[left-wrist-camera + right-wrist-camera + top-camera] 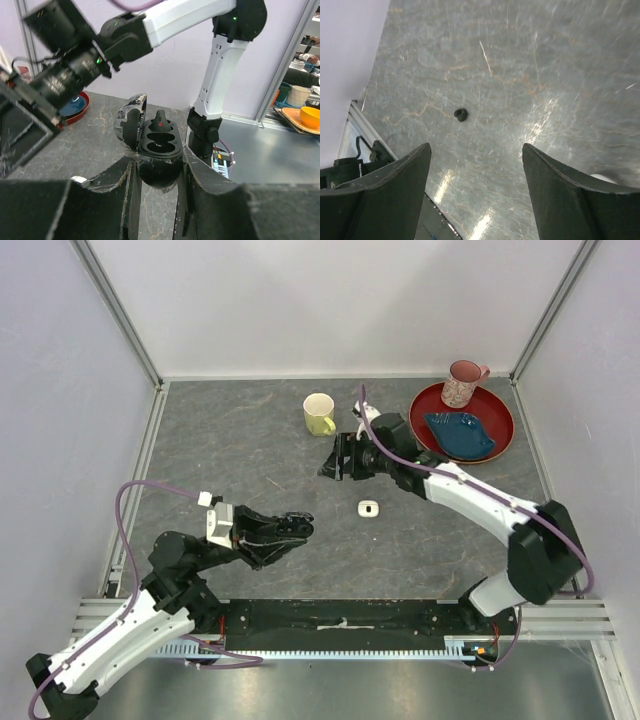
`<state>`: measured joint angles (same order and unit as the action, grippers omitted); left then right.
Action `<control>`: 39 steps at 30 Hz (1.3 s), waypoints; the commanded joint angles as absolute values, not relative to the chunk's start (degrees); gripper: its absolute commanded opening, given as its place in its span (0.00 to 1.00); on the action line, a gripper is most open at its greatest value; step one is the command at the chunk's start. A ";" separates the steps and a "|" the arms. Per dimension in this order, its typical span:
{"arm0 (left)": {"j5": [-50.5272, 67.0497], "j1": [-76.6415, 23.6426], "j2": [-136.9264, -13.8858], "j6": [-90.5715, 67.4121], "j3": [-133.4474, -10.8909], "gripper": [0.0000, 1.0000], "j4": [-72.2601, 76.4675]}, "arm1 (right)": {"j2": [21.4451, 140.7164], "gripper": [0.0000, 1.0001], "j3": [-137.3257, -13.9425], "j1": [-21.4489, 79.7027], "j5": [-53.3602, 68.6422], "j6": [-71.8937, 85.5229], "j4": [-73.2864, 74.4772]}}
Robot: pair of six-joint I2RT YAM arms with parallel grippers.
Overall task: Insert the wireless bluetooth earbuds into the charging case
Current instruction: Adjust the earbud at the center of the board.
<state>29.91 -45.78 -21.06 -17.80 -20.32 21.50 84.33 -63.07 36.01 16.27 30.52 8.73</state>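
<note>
My left gripper (pixel 297 525) is shut on the black charging case (pixel 159 145) and holds it high above the table with its lid (pixel 131 120) open. The two cavities show, and a small red light glows at the far one. My right gripper (pixel 335 455) is open and empty, hovering above the table near the middle. In the right wrist view one black earbud (pixel 461 114) lies on the table ahead of the open fingers (pixel 395 185). A small white item (pixel 368 508) lies between the arms; I cannot tell whether it is buds or a case.
A yellow mug (pixel 319 414) stands just behind the right gripper. A red plate (pixel 500 430) at the back right holds a blue dish (pixel 460 434) and a pink mug (pixel 462 383). Enclosure walls stand on three sides.
</note>
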 commanded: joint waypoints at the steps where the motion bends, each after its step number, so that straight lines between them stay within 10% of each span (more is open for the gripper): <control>1: 28.13 -45.97 -19.16 -15.29 -22.85 0.02 19.69 | 91.03 0.79 -60.83 35.86 24.32 39.70 -2.43; 39: 24.61 -46.05 -13.71 -12.39 -24.43 0.02 11.16 | 123.48 0.44 -75.68 48.87 21.01 42.10 -7.82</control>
